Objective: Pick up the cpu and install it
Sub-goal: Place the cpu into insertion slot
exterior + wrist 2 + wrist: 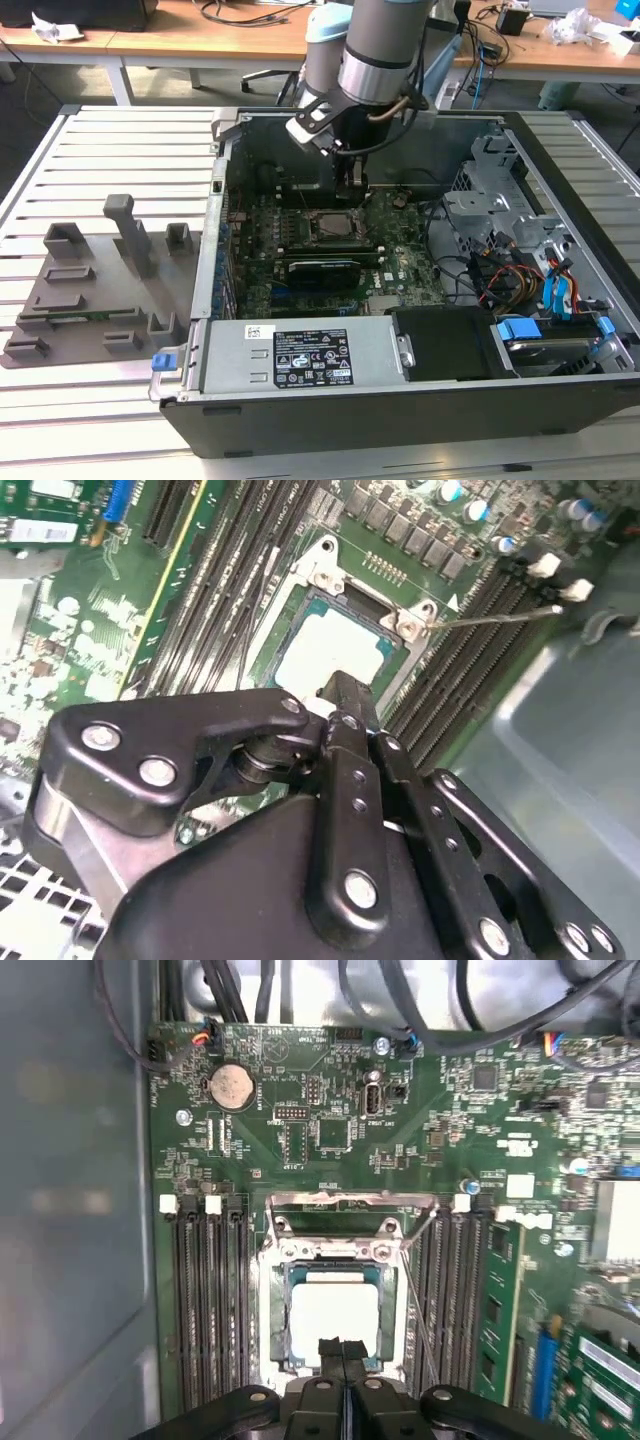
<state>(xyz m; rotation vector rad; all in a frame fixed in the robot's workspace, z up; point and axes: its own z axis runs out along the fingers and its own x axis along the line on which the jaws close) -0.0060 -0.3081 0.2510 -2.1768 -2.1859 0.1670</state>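
The cpu lies flat in its socket, mid-frame in the exterior view; the gripper sits over its edge, fingers together; any push should, I judge, come straight down, gently.

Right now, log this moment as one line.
arm: inside computer case | gripper: shut, holding nothing, tips at cpu edge | cpu: lying in socket | load plate: raised open

The exterior view is overlooking the open case from afar; both wrist views are closely facing its socket.
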